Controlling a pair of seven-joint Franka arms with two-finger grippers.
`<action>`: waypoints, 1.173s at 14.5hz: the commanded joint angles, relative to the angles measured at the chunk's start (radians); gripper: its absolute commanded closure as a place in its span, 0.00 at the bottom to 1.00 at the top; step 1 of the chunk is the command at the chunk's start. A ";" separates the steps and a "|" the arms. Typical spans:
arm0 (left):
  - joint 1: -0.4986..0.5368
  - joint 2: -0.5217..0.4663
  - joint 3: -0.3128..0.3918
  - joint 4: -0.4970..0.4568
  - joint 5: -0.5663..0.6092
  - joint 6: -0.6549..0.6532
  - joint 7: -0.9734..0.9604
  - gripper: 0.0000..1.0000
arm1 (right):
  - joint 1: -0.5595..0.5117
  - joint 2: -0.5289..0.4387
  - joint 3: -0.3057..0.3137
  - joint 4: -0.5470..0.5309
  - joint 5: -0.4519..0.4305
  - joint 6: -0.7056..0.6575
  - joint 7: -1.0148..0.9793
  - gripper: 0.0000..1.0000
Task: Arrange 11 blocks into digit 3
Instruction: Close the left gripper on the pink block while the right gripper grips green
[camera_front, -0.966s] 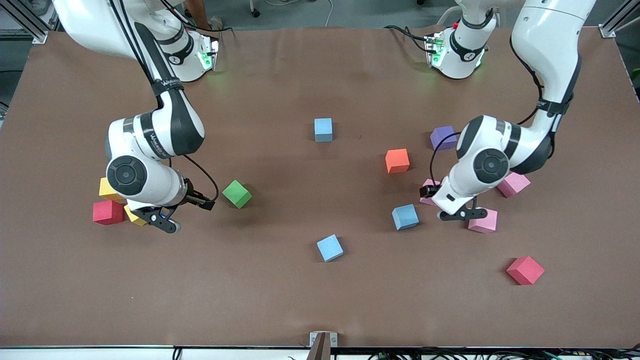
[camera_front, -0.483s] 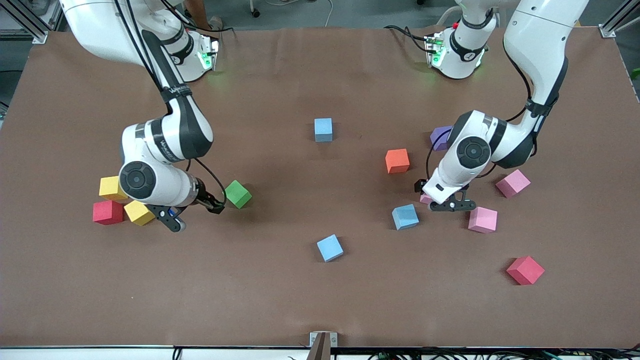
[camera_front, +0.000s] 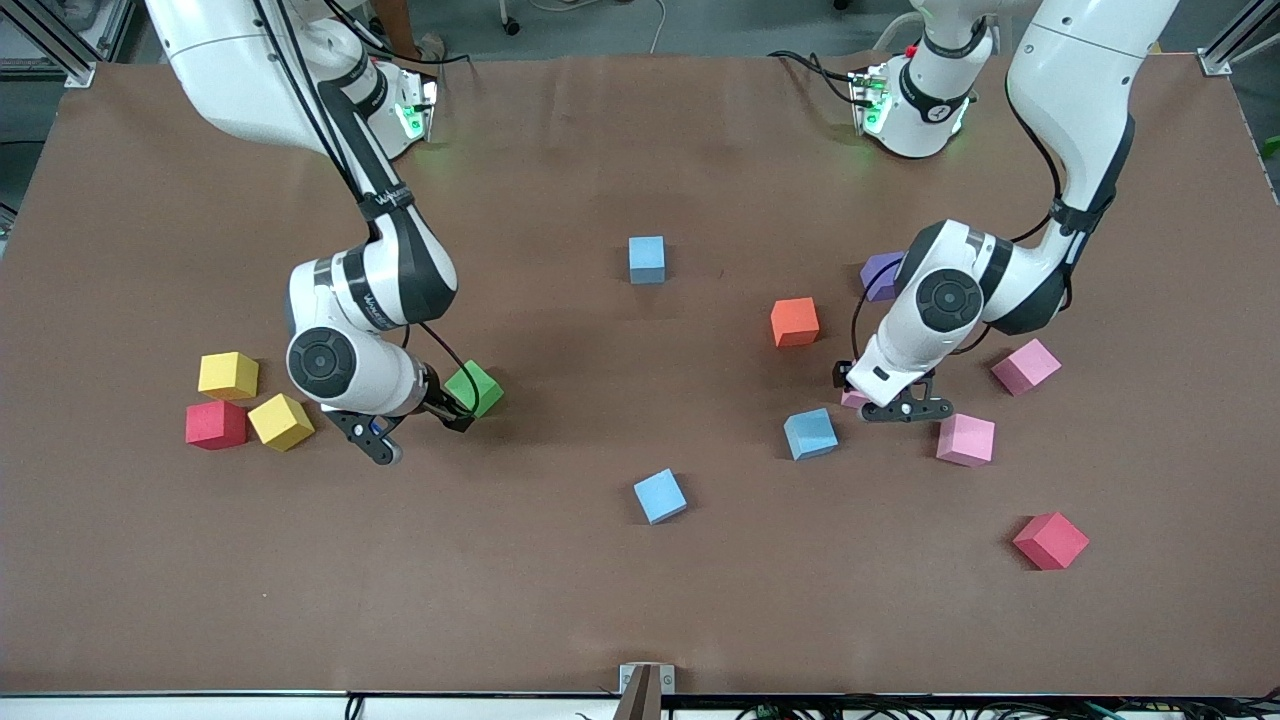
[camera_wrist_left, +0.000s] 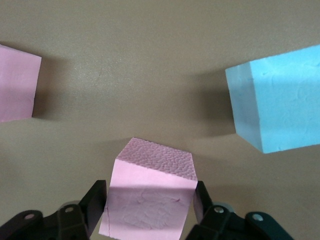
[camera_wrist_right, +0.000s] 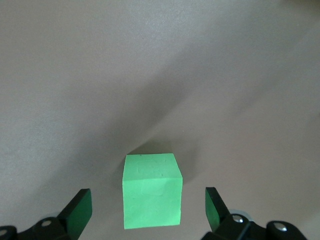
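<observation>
No digit 3 figure shows; the blocks lie scattered singly. My right gripper (camera_front: 422, 435) is open and above the table. The green block (camera_front: 473, 388) sits just ahead of its fingertips, also in the right wrist view (camera_wrist_right: 151, 192), where the gripper (camera_wrist_right: 148, 200) is spread wide. My left gripper (camera_front: 882, 400) is closing on a pink block (camera_front: 853, 398) that rests on the table. In the left wrist view the pink block (camera_wrist_left: 150, 200) fills the gap of that gripper (camera_wrist_left: 150, 192). A blue block (camera_front: 810, 433) lies close beside it (camera_wrist_left: 277, 110).
Two yellow blocks (camera_front: 228, 375) (camera_front: 281, 421) and a red one (camera_front: 215, 424) cluster at the right arm's end. Also on the table: blue blocks (camera_front: 647, 259) (camera_front: 660, 496), orange (camera_front: 795, 321), purple (camera_front: 882, 274), pink (camera_front: 966, 439) (camera_front: 1025, 366), red (camera_front: 1050, 541).
My right gripper moved off the yellow and red cluster toward the green block. My left gripper moved down over the pink block by the blue one.
</observation>
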 joint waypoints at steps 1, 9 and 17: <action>0.010 -0.010 -0.008 -0.014 0.026 0.024 -0.051 0.62 | 0.005 -0.004 -0.005 -0.022 0.011 0.023 0.017 0.00; 0.038 -0.079 -0.007 0.155 -0.005 -0.340 -0.184 0.66 | 0.022 0.009 -0.005 -0.063 0.061 0.070 0.017 0.00; 0.029 -0.089 -0.027 0.341 -0.167 -0.666 -0.872 0.67 | 0.030 0.012 -0.005 -0.094 0.080 0.104 0.017 0.00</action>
